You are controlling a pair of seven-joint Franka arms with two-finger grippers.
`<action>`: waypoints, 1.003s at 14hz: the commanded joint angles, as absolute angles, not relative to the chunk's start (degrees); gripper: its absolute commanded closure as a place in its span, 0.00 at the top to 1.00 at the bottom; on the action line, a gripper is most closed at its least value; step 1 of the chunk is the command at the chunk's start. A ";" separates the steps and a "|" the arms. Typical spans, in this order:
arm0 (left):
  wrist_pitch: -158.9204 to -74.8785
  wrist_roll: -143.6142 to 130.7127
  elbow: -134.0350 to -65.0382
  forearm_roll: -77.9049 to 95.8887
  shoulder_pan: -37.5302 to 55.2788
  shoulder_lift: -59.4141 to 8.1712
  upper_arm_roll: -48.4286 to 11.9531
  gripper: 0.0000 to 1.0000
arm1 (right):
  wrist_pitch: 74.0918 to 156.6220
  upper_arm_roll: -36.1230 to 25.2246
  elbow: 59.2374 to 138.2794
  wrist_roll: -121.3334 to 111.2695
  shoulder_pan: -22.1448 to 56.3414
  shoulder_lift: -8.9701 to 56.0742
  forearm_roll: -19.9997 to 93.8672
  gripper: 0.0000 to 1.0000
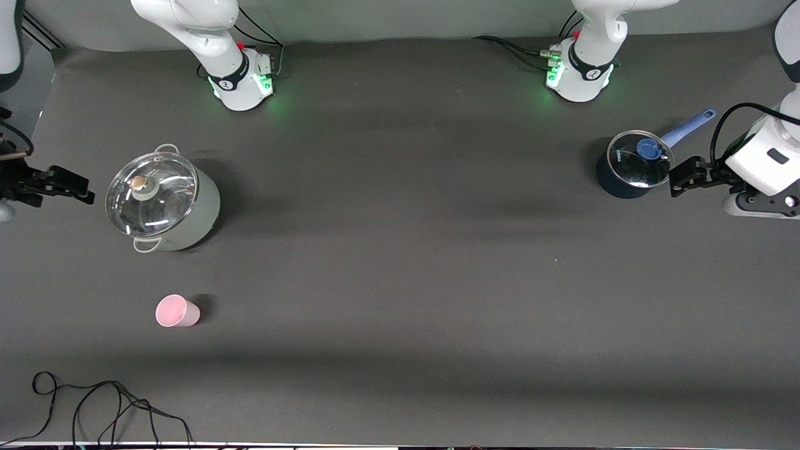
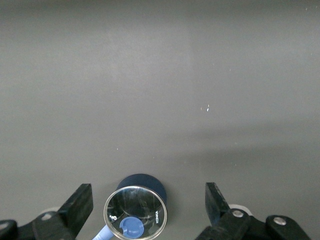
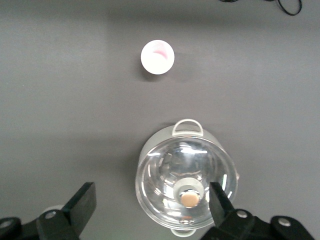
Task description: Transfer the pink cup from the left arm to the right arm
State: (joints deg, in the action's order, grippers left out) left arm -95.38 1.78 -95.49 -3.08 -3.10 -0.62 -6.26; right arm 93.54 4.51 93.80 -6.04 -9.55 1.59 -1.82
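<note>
- Pink cup (image 1: 177,311) standing upright on the tabletop (image 1: 400,262), mouth up, at the right arm's end, nearer to the front camera than the white lidded pot (image 1: 162,203) and apart from it; seen from above in the right wrist view as a pale round mouth (image 3: 157,57).
- Held by neither arm.
- Left gripper (image 1: 686,177) up at the left arm's end, just beside the dark blue saucepan (image 1: 631,165) with its glass lid and blue handle; fingers (image 2: 80,204) spread wide, nothing between them.
- Right gripper (image 1: 59,185) at the right arm's end, beside the white pot and pointed toward it; fingers (image 3: 85,202) spread wide too, nothing held.
- Both arms drawn back to the edges, still moving.
- Fits two stages equally: cup set at the right arm's end with the handover yet to come, or cup put down there with the handover over and both arms retired. Not settled by this scene.
- Judged for any further grasp: light, thin-walled, easy to tip; calls for a wide-open gripper lowered squarely over the rim or closed gently around the wall, well clear of the pot.
- Loose black cable (image 1: 106,406) lying at the tabletop's near edge, apart from the cup.
</note>
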 commanded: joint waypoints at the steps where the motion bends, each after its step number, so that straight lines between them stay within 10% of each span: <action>1: -96.15 1.22 -96.06 -2.64 -2.02 0.79 -5.19 1.00 | 94.31 4.04 95.01 -2.65 -8.00 0.35 -1.05 1.00; 6: -94.57 4.92 -95.27 -2.81 -2.20 0.70 -5.01 1.00 | 94.48 -6.13 94.22 -2.46 1.83 0.79 -0.18 1.00; 14: -91.93 4.92 -93.25 -2.64 -2.81 -1.14 -5.19 1.00 | 94.40 -6.33 93.78 -2.46 2.02 0.53 0.09 1.00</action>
State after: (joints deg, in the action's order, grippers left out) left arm -93.55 4.08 -95.14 -3.07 -3.10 -0.40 -5.55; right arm 94.35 -6.01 93.58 -3.14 1.15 1.47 -0.59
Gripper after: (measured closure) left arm 0.000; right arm 0.000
